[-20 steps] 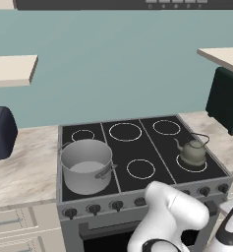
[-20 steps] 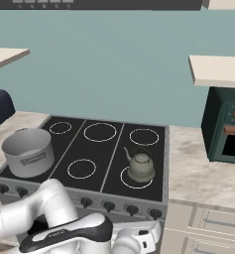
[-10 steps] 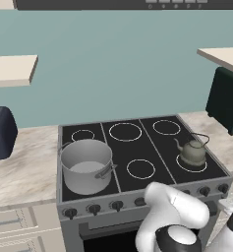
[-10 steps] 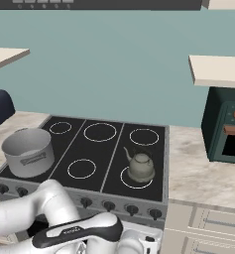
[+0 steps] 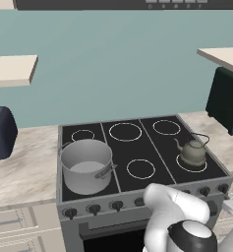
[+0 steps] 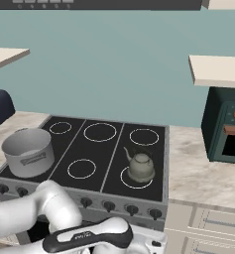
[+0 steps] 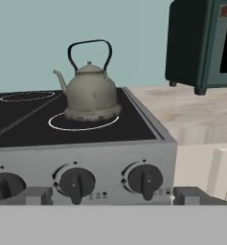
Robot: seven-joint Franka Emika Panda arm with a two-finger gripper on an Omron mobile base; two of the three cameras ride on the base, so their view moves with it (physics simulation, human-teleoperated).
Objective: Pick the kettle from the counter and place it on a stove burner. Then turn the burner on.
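Note:
The grey-green kettle point(image 5: 192, 151) point(image 6: 141, 166) point(image 7: 90, 93) stands upright on the front right stove burner point(image 7: 81, 122), a white ring on the black cooktop. My gripper point(image 7: 114, 196) is open with nothing between its fingers. It sits low in front of the stove's knob panel, apart from it, facing the two rightmost knobs point(image 7: 76, 182) point(image 7: 145, 180). The beige counter point(image 7: 196, 115) point(image 6: 198, 173) lies to the right of the stove.
A large steel pot point(image 5: 86, 165) point(image 6: 29, 151) occupies the front left burner. A dark green oven-like box point(image 6: 227, 126) point(image 7: 203, 43) stands on the counter to the right. A dark toaster point(image 5: 0, 132) sits far left. Cream cabinet fronts point(image 6: 208, 223) run below.
My arm has shifted slightly to the right, low in front of the stove. The kettle and pot have not moved.

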